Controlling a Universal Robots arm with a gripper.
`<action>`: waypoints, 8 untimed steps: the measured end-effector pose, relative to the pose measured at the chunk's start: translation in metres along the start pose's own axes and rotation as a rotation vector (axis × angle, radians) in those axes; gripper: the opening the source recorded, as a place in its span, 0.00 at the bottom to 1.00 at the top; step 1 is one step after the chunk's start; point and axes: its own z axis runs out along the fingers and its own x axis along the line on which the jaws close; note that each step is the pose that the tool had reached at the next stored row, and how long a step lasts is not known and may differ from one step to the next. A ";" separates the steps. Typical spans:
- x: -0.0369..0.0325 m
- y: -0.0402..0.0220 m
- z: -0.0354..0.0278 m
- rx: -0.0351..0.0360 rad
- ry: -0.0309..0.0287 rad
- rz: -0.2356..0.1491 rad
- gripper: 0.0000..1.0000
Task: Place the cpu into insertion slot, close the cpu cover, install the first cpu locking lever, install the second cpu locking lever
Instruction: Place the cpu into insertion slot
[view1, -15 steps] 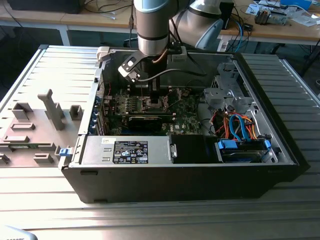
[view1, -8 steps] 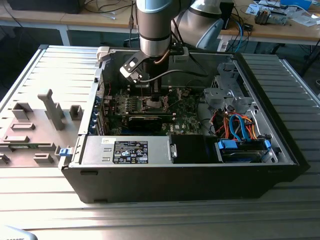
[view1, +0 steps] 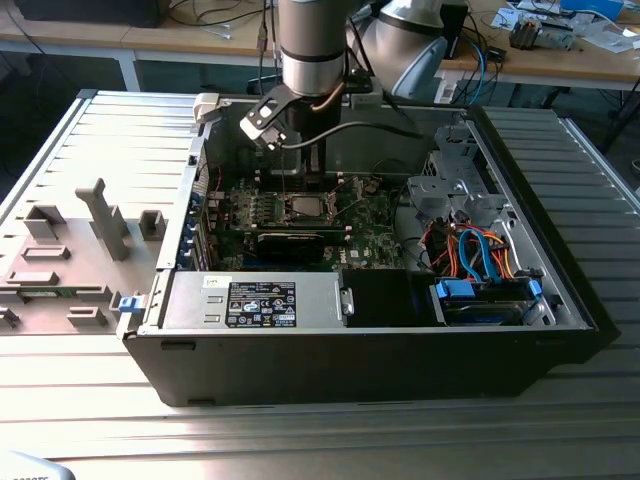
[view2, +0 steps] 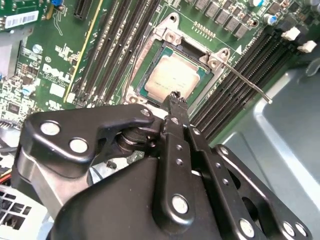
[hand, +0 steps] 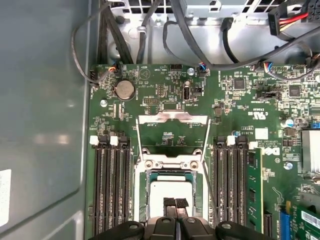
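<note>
The cpu (hand: 170, 189), a pale silver square, lies flat in the insertion slot (hand: 140, 192) on the green motherboard; it also shows in the second wrist view as the cpu (view2: 172, 79). My gripper (hand: 175, 202) hangs just above the chip's near edge, its black fingertips (view2: 173, 100) pressed together and shut on nothing. The cpu cover (hand: 172, 118) is swung open and lies back beyond the socket, with bare board showing through its window. One thin locking lever (view2: 245, 80) sticks out free beside the socket. In the exterior view the arm (view1: 312, 50) reaches down into the case over the socket (view1: 303, 207).
Black memory slots (hand: 111, 185) flank the socket on both sides. Black cables (hand: 150, 30) hang past the board's far edge. The open computer case (view1: 350, 370) has a power supply (view1: 260, 303) and drive bay with orange and blue cables (view1: 480, 250). Grey fixtures (view1: 100, 215) stand at the exterior view's left.
</note>
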 end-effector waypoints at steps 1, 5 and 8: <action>0.0000 0.0001 -0.0011 0.0000 0.0006 0.000 0.11; 0.0001 0.0005 -0.0069 0.0000 0.0030 0.000 0.11; 0.0002 0.0007 -0.0104 0.0000 0.0032 0.000 0.11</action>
